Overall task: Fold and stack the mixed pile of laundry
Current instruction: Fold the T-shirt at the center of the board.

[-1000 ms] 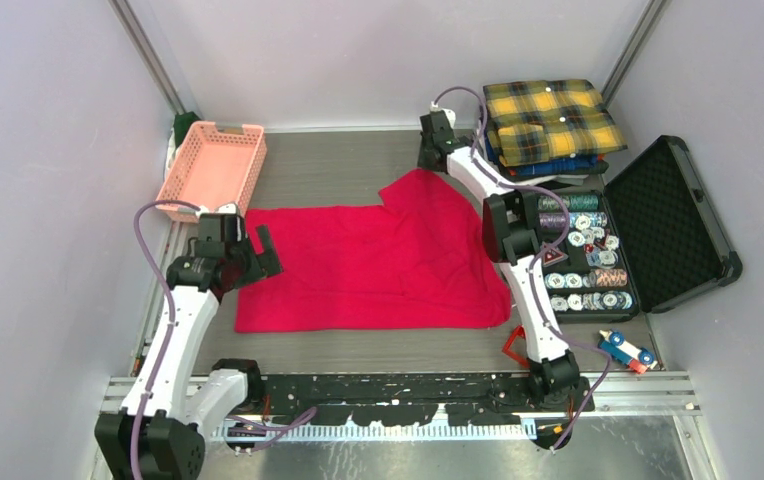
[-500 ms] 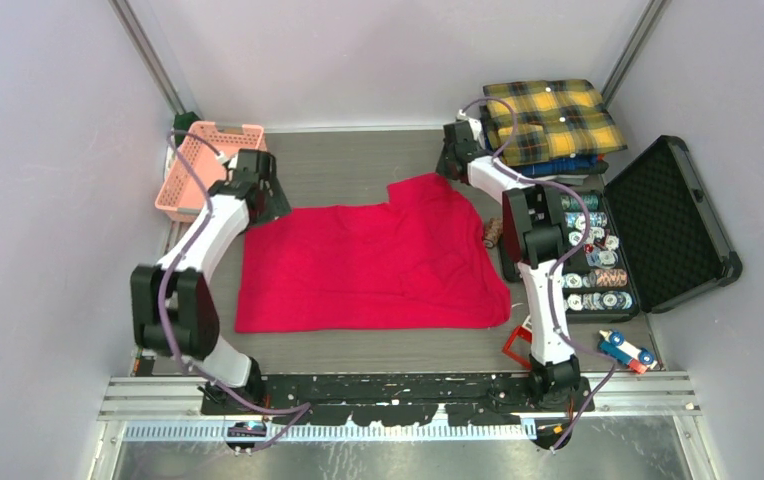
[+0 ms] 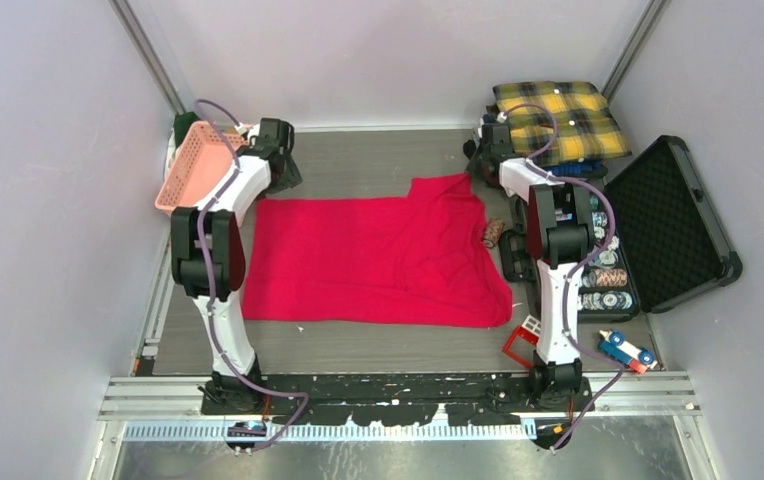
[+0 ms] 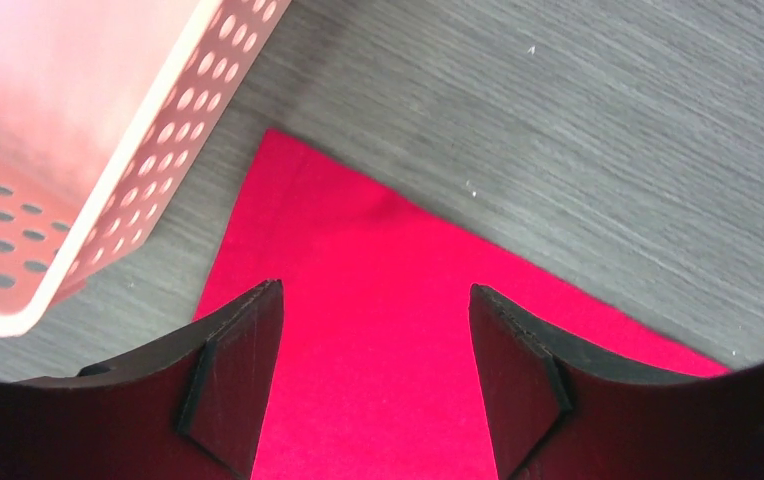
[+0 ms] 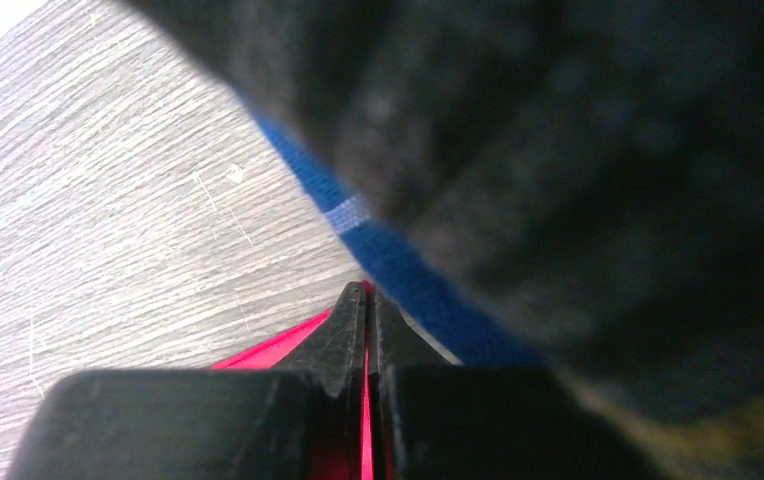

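On the tabletop (image 3: 358, 165) the red T-shirt (image 3: 358, 260) is pinched at its far right corner by the right hand (image 5: 365, 295); the left hand (image 4: 376, 300), spread wide, is best lowered squarely over the far left corner.

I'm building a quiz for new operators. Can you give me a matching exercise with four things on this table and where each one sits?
Things:
1. red T-shirt
2. yellow plaid shirt
3. pink basket
4. black case

Places:
A. far left corner
B. lying open at the right edge
C. spread flat in the middle
D. folded in the far right corner

Pairs: 1-C; 2-D; 3-A; 4-B
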`<state>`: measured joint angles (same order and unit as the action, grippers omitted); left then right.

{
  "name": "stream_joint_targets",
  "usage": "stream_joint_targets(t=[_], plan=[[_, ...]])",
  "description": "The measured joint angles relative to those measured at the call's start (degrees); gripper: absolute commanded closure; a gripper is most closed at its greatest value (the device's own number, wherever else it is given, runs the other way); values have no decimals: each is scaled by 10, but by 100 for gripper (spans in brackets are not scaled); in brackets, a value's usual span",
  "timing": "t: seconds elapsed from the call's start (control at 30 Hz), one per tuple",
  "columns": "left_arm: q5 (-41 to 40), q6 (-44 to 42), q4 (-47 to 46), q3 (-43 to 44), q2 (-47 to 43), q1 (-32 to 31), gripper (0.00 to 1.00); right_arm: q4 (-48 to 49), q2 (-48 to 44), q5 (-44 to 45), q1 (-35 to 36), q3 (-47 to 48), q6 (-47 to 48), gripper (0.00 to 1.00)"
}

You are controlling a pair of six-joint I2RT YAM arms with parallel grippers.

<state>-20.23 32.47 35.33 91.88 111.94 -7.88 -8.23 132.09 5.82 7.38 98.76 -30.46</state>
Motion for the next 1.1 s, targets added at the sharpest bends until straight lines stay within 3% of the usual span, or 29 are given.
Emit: stream_joint_targets(t=[0.5, 0.83, 1.1], plan=[[-48, -13, 36, 147, 163, 5, 33, -8, -8, -98, -24, 14, -29, 99], [-53, 5, 66, 163, 191, 49, 37, -30, 6, -111, -13, 44, -28, 99], [-50, 11, 72, 180, 208, 53, 56, -43, 15, -111, 4, 70, -21, 99]])
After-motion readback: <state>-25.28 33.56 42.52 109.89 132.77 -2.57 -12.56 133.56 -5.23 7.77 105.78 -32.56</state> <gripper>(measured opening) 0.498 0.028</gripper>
